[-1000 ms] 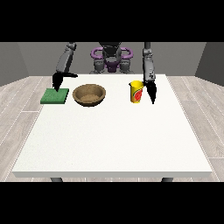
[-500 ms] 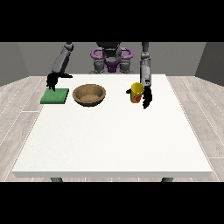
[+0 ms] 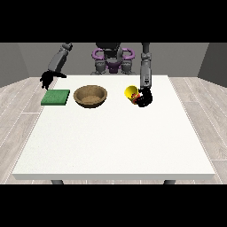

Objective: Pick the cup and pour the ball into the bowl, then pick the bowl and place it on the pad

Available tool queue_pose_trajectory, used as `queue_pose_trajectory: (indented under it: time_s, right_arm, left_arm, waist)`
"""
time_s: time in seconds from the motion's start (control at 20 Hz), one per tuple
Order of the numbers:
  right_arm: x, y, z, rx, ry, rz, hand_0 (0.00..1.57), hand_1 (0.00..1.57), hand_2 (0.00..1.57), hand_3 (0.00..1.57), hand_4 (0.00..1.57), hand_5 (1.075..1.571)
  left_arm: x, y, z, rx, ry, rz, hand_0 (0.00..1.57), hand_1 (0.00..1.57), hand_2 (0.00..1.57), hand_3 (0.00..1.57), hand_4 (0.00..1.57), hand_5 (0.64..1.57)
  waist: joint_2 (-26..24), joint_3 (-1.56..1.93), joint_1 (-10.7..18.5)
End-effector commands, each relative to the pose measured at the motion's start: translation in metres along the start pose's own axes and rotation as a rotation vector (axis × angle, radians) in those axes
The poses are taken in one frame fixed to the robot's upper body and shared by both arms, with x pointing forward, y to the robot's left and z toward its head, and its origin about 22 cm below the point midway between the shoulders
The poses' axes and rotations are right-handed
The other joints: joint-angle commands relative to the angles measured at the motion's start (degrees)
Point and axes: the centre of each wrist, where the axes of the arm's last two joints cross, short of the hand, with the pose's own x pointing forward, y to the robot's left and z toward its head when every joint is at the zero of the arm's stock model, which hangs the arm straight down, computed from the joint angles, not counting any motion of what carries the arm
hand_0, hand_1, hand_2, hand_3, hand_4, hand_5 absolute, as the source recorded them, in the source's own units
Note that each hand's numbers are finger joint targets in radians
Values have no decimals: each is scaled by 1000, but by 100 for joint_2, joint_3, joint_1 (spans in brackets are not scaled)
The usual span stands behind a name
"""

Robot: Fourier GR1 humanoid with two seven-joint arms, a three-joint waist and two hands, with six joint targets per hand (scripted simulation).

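Note:
A yellow cup (image 3: 131, 92) with a red band is held off the table, tilted with its mouth towards the view's left. The hand at the view's right (image 3: 143, 98) is shut on it. No ball is visible. A brown wooden bowl (image 3: 90, 95) stands on the table left of the cup, a short gap away. Further left lies the green square pad (image 3: 56, 97). The hand at the view's left (image 3: 46, 78) hangs above and behind the pad's far left corner, holding nothing; its fingers are too small to read.
The white table (image 3: 115, 142) stretches towards the camera in front of the objects. The robot's torso (image 3: 112, 60) stands behind the far edge. Wooden floor surrounds the table.
The hand at the view's right closed on the cup, lifted it and tipped it towards the bowl. The hand at the view's left rose and drew back to the left, off the pad.

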Motion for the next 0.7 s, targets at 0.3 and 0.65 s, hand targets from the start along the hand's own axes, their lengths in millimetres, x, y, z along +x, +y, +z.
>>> queue_pose_trajectory:
  time_s: [0.3,0.65]
  right_arm:
    - [-27,31,-19,13,173,-68,0,0,310,251,282,1552]
    - [-43,17,15,-53,280,-61,0,0,201,146,339,1551]
  left_arm:
    - [11,-36,-1,-200,-1,-479,1414,1414,1571,1571,1236,1552]
    - [13,-64,24,-435,-54,-760,1425,1425,1571,1571,1165,1570]
  waist:
    - [-1187,-80,-50]
    - [-1900,-78,265]
